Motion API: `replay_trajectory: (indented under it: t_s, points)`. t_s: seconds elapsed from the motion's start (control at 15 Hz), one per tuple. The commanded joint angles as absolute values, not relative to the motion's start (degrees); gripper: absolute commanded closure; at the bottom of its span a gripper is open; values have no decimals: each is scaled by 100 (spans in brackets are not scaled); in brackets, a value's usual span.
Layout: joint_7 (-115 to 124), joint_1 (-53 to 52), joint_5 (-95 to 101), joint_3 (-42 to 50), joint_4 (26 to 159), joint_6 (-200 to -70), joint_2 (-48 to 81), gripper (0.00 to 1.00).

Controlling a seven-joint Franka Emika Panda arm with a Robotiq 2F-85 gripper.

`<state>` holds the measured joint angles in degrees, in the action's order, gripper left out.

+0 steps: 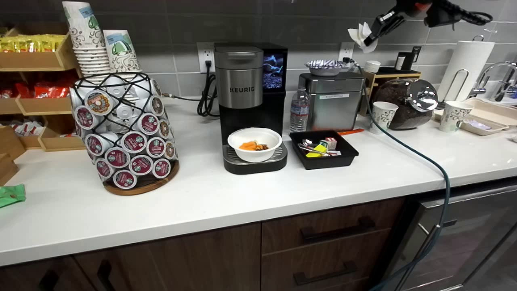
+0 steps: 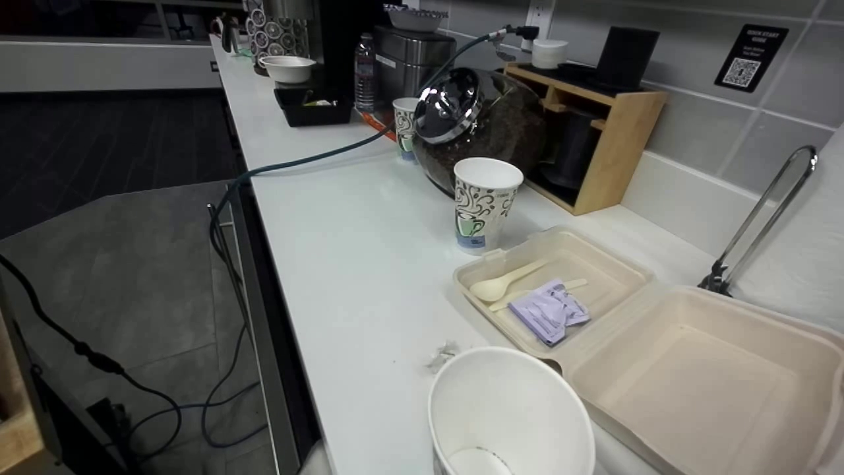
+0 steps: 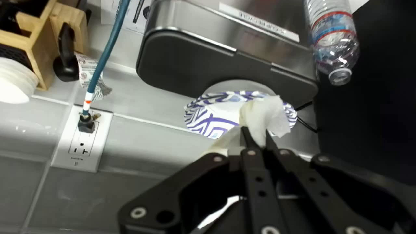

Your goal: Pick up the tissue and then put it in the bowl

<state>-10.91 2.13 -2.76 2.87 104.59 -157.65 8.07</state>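
Your tool (image 3: pixel 256 138) grips the tissue (image 3: pixel 266 115), which sticks out beyond it, white and crumpled; the patterned bowl (image 3: pixel 209 123) is round.

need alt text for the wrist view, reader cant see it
Jaws closed on a crumpled white tissue, which partly hides a patterned bowl standing on a metal bin. A plastic bottle stands beside the bin, and a cable runs to a wall outlet.

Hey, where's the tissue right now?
In an exterior view, the tissue is at upper right, held between the fingers, above and right of the wall outlet.
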Motion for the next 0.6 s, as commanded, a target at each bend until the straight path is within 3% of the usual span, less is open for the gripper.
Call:
replay_trajectory:
  t_s: [0.0,0.47,0.53]
  points:
    - [-757,190,31,267,9004,-15474,1864,99]
    - [-841,204,75,161,6996,-14501,3213,99]
    - [-898,227,36,115,6765,-14348,3351,89]
